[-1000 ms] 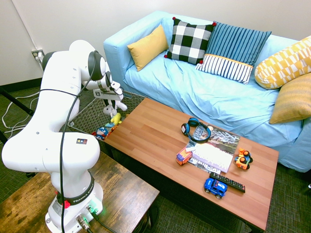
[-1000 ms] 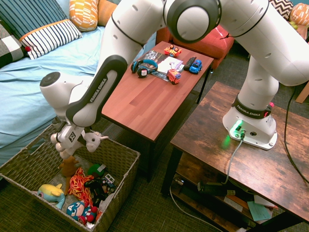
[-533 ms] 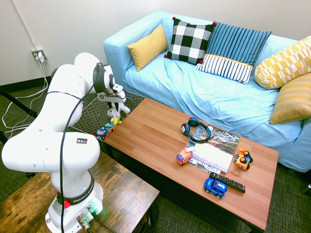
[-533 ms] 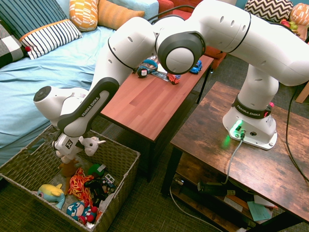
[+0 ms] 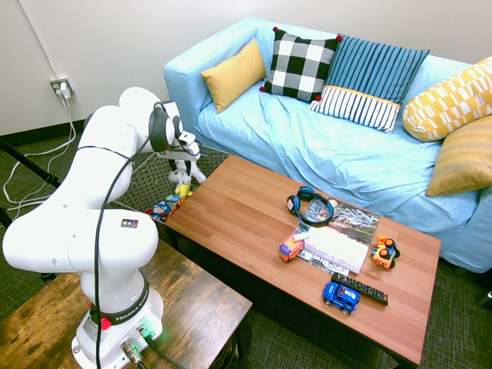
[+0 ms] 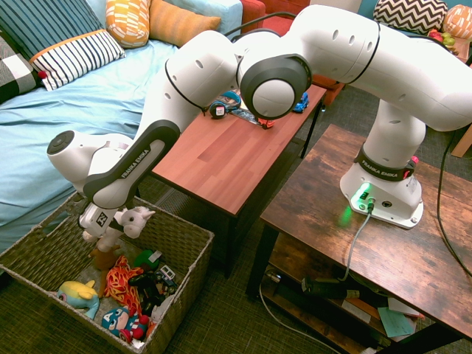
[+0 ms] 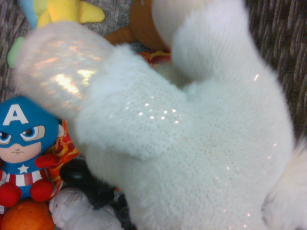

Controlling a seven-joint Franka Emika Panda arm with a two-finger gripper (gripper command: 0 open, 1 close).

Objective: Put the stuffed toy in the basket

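The white stuffed toy (image 6: 127, 220) hangs right at my gripper (image 6: 109, 230), just over the inside of the woven basket (image 6: 182, 237) and close to its back rim. From the other side the toy (image 5: 181, 176) dangles under the gripper (image 5: 182, 158), above the basket (image 5: 144, 183) beside the sofa. White plush (image 7: 192, 143) fills most of the wrist view, with the basket's contents below it. Neither exterior view shows whether the toy is still gripped or loose.
Inside the basket lie a yellow-and-blue plush (image 6: 77, 292), a blue-and-red figure toy (image 6: 122, 322), an orange-red toy (image 6: 120, 283) and a brown plush (image 6: 104, 255). The wooden coffee table (image 6: 221, 151) stands just beside the basket, the blue sofa (image 6: 44, 133) behind it.
The arm has brought the toy lower and further over the basket's inside. The toy's body now hangs a little lower under the gripper than half a second ago.
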